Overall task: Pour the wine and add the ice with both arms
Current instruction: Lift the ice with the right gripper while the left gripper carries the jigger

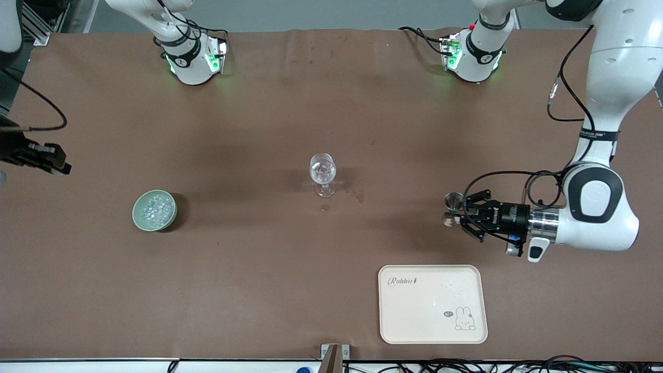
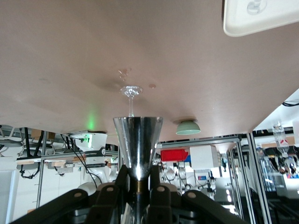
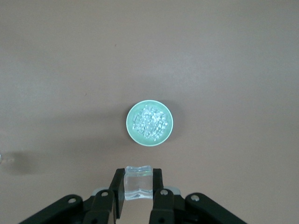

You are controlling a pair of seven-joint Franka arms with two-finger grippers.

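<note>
Wrist views show right gripper (image 3: 138, 186) clamping ice cube (image 3: 138, 187), left gripper (image 2: 138, 186) clamping metal cup (image 2: 138, 142).

The wide brown matte table (image 1: 248, 290) carries three things. A clear stemmed glass (image 1: 322, 175) stands at its centre, with small wet spots (image 1: 356, 196) beside its foot. At nine o'clock from the glass sits a pale green round bowl (image 1: 154, 210) of ice cubes (image 1: 155, 208); at five o'clock lies a cream rectangular tray (image 1: 432, 303) with a rabbit drawing.
</note>
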